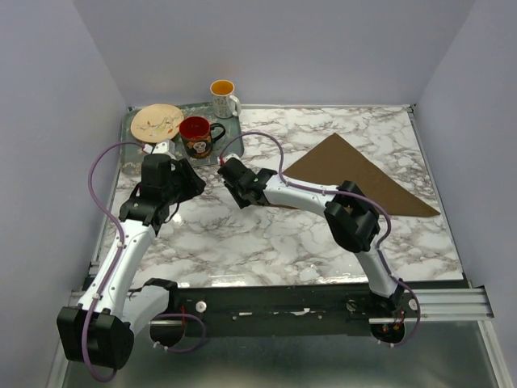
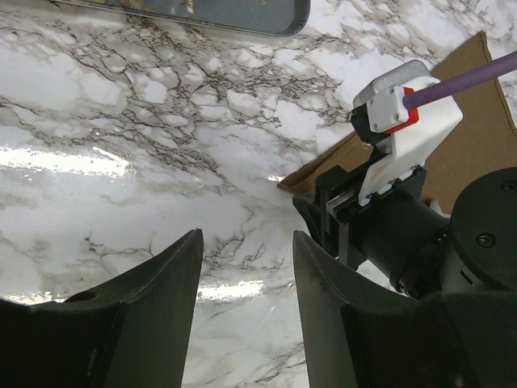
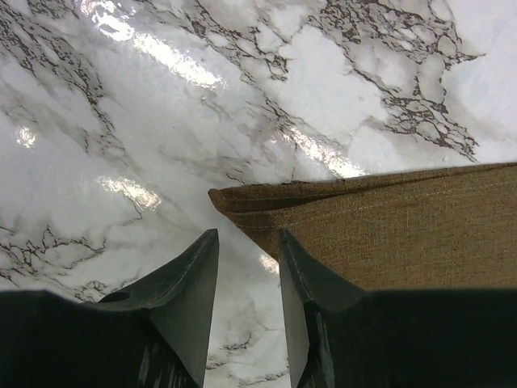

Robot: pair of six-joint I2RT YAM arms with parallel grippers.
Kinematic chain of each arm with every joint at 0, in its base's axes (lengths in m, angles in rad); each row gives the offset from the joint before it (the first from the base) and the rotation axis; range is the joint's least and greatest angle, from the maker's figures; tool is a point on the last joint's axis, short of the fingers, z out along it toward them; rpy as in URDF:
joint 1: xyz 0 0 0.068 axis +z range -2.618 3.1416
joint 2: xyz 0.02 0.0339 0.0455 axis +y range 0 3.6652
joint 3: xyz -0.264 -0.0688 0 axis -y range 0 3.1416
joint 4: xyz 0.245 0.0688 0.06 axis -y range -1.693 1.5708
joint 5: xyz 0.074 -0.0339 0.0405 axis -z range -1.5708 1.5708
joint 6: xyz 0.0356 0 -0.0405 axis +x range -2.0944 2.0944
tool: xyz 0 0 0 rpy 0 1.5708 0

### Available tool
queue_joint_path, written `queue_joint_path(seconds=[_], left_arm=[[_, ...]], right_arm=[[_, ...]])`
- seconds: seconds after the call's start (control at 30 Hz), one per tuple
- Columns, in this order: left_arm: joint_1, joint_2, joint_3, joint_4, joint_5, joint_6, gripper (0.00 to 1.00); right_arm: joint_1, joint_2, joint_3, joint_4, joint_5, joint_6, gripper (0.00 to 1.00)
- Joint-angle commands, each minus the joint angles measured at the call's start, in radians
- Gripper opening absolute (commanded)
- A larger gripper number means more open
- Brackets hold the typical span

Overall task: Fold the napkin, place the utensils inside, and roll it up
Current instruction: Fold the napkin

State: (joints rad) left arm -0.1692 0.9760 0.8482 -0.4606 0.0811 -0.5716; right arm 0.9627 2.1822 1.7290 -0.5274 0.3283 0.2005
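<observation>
Napkin (image 1: 359,174): dark brown cloth, folded into a triangle, lying flat on the marble table (image 1: 266,242), right of centre in the top view. Its long edge runs toward the lower right of the frame, and its apex points to the upper edge.

Right gripper (image 3: 248,238): arm reaches across to the centre of the top view and sits at the napkin's left corner. Per the wrist cam, the jaws stand apart with a narrow gap. The doubled cloth corner (two layers visible at the edge) lies just past the fingertips, partly under the right-hand finger. No cloth is seen pinched between the jaws.

Left gripper (image 2: 246,242): positioned left of centre, near the right gripper, over bare marble. Jaws are spread and nothing is held. Its wrist cam shows the right arm's gripper assy. at the napkin corner, right side of the frame.

Upper left of the top view: a grey tray (image 1: 230,131) carrying a patterned plate (image 1: 157,121) and a red mug (image 1: 195,136). A white mug (image 1: 223,97) w/ orange interior stands at the tray's far edge.
</observation>
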Motion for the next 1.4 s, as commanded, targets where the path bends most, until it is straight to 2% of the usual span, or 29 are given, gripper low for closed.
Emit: queue_joint_path(seconds=[0.0, 0.3, 0.47, 0.67, 0.77, 0.9, 0.97, 1.07, 1.1, 1.2, 1.37], left_arm=[[0.010, -0.003, 0.003, 0.008, 0.023, 0.016, 0.57], [0.013, 0.001, 0.002, 0.007, 0.025, 0.021, 0.57], [0.011, 0.003, 0.005, 0.004, 0.025, 0.024, 0.57], [0.013, 0.007, -0.006, 0.013, 0.035, 0.016, 0.57], [0.013, 0.013, -0.001, 0.014, 0.048, 0.013, 0.57], [0.014, 0.018, 0.009, 0.013, 0.046, 0.013, 0.57], [0.017, 0.023, 0.014, 0.011, 0.046, 0.015, 0.57], [0.017, 0.027, 0.018, 0.019, 0.052, 0.007, 0.57], [0.016, 0.033, 0.014, 0.025, 0.060, 0.003, 0.57], [0.016, 0.052, 0.003, 0.053, 0.088, -0.020, 0.56], [0.016, 0.087, -0.017, 0.120, 0.172, -0.068, 0.55]], right_arm=[[0.005, 0.045, 0.038, -0.025, 0.012, -0.006, 0.45], [-0.007, 0.083, 0.052, -0.025, 0.003, -0.010, 0.51], [-0.005, 0.105, 0.060, -0.029, 0.038, -0.018, 0.49], [-0.007, 0.108, 0.066, -0.029, 0.103, 0.004, 0.37], [-0.007, 0.094, 0.076, -0.026, 0.118, 0.013, 0.24], [-0.010, 0.027, 0.069, -0.011, 0.127, 0.039, 0.01], [-0.018, -0.027, 0.051, -0.011, 0.107, 0.065, 0.01], [-0.051, -0.175, -0.047, 0.012, 0.055, 0.152, 0.01], [-0.080, -0.265, -0.131, 0.041, 0.037, 0.209, 0.01], [-0.157, -0.402, -0.291, 0.125, -0.041, 0.322, 0.01], [-0.277, -0.694, -0.656, 0.234, -0.110, 0.442, 0.01]])
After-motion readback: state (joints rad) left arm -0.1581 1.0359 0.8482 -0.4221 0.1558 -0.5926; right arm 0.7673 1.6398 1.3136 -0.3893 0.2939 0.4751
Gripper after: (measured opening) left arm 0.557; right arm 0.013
